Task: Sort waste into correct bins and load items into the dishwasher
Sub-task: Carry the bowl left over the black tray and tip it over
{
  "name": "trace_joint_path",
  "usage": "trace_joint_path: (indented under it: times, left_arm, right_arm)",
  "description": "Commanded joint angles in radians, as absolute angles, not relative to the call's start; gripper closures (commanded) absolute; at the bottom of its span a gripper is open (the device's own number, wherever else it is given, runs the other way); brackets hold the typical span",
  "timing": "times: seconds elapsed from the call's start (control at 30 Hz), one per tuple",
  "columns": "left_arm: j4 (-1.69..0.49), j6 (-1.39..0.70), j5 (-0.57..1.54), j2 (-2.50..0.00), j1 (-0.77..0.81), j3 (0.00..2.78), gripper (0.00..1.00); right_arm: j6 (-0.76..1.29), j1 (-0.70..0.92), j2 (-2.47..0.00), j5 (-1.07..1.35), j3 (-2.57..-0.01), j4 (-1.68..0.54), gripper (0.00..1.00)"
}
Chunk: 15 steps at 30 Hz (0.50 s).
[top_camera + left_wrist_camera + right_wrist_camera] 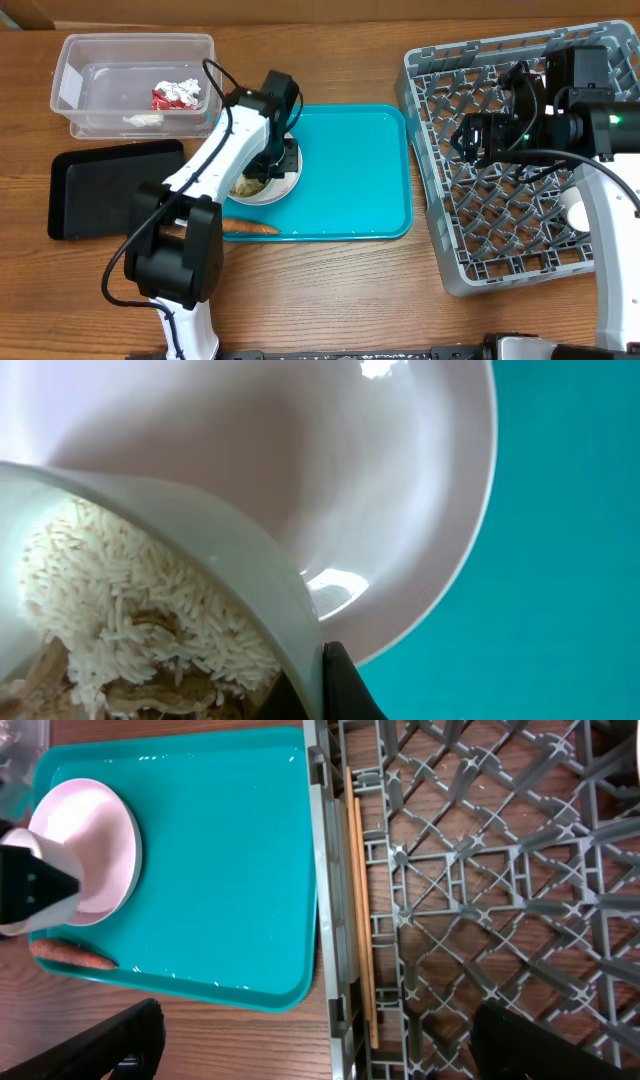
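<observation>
L tool (281, 162) grips bowl (200, 548), R tool (322, 1042) open

A wrapper (178, 95), perhaps tissue (143, 120) too, is held in the tub (70, 60) at back left, with the flat tray (100, 190) set before it. A bowl (200, 560) is tilted over a plate (105, 845) on the middle tray (350, 170), and a carrot (250, 228) lies on that tray. Chopsticks (362, 920) are laid in the right-hand rack (480, 230).

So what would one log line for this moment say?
left gripper: at rice bowl by plate, grip unclear | right gripper: open, above dish rack edge | chopsticks: in rack | carrot: on tray
</observation>
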<state>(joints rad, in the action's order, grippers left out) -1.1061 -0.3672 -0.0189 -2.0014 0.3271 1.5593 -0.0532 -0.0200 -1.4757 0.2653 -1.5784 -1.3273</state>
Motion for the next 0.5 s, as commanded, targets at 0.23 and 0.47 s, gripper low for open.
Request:
trace_joint_path:
  times: [0.23, 0.47]
  left_arm:
    - [-1.266, -0.454, -0.105, -1.897, 0.220, 1.646, 0.96]
    - [-1.283, -0.345, 0.019, -1.796, 0.039, 1.646, 0.96]
  right_arm:
    - [-0.054, -0.023, -1.471, 0.255, -1.596, -1.323, 0.00]
    - [-0.054, -0.023, -1.471, 0.255, -1.596, -1.323, 0.00]
